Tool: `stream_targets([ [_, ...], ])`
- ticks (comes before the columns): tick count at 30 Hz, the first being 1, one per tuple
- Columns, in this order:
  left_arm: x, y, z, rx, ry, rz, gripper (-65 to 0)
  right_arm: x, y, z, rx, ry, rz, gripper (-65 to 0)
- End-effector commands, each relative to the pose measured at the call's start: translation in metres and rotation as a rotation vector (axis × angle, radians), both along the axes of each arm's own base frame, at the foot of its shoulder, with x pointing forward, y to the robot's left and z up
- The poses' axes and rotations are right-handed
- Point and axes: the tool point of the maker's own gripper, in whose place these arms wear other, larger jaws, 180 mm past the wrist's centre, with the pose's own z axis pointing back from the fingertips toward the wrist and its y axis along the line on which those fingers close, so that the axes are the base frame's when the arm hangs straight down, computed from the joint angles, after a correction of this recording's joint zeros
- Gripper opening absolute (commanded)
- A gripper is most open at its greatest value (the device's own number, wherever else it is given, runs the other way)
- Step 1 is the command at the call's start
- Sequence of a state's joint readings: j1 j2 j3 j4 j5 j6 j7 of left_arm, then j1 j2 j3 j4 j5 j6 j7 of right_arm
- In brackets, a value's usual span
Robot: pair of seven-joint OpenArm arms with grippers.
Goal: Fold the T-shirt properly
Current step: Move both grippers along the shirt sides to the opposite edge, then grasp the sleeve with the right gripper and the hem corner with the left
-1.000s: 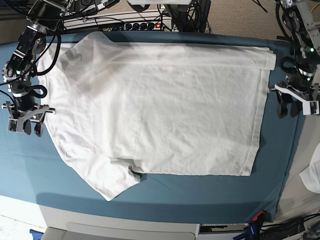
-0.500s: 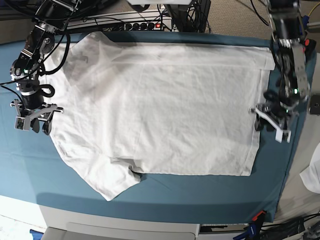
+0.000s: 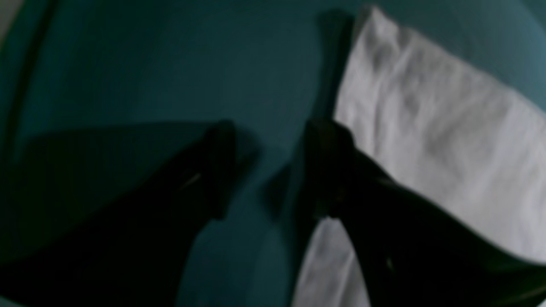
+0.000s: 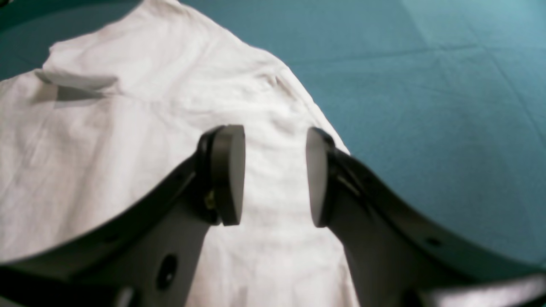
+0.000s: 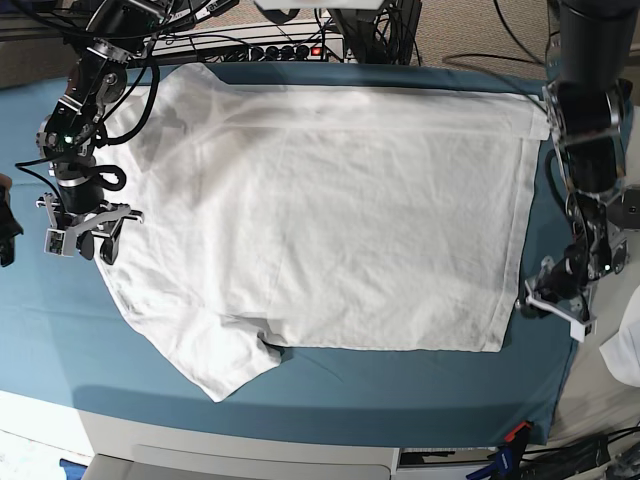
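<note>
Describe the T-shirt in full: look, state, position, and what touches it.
The T-shirt is plain white, soft wrinkled cotton by its look, lying flat on the teal cloth. Its hemmed bottom edge faces the base view's right; one short sleeve juts toward the near edge, and a fold runs along the far side. The right gripper, open, hovers over the shirt's edge. The left gripper, open, sits at the hem, one finger overlapping the fabric; whether it touches is unclear.

I count one white T-shirt (image 5: pixel 320 220) spread on one teal sheet (image 5: pixel 400 385) covering the desk. I see two arms, each with one tool: the left tool (image 5: pixel 553 303) and the right tool (image 5: pixel 86 237). I also count one small white scrap (image 5: pixel 625 345) at the edge.
</note>
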State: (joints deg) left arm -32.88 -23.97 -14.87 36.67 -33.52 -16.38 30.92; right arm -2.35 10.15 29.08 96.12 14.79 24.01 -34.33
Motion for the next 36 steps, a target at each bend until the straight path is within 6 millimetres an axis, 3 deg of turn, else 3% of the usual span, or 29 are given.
stream_targets([
  [1, 0.014, 0.008, 0.017, -0.010, -0.039, 0.022, -37.8, 0.007, -0.003, 0.019, -0.021, -0.061, 0.006, -41.1],
  [10, 0.032, -0.003, 0.023, -0.131, -0.035, 0.045, -40.8, 0.006, -0.003, 0.018, -0.017, -0.055, 0.007, -41.1],
  [17, 0.035, -0.027, 0.020, -0.162, -0.020, 0.009, -40.8, 0.007, -0.001, 0.017, -0.017, -0.053, 0.011, -41.1],
  [23, 0.038, -0.047, 0.019, -0.186, -0.026, -0.024, -40.8, 0.012, 0.014, 0.013, -0.015, -0.042, 0.055, -41.1],
  [29, 0.038, -0.050, 0.019, -0.189, -0.026, -0.029, -41.2, 0.017, 0.032, 0.009, -0.019, -0.029, 0.104, -41.1],
  [31, 0.038, -0.050, 0.019, -0.190, -0.024, -0.030, -47.6, 0.017, 0.033, 0.009, -0.019, -0.031, 0.107, -41.1],
  [34, 0.039, -0.051, 0.020, -0.205, -0.029, -0.025, -65.0, 0.017, 0.032, 0.009, -0.023, -0.030, 0.106, -41.1],
  [36, 0.039, -0.052, 0.021, -0.222, -0.029, -0.024, -65.0, 0.018, 0.029, 0.010, -0.052, -0.024, 0.100, -41.0],
])
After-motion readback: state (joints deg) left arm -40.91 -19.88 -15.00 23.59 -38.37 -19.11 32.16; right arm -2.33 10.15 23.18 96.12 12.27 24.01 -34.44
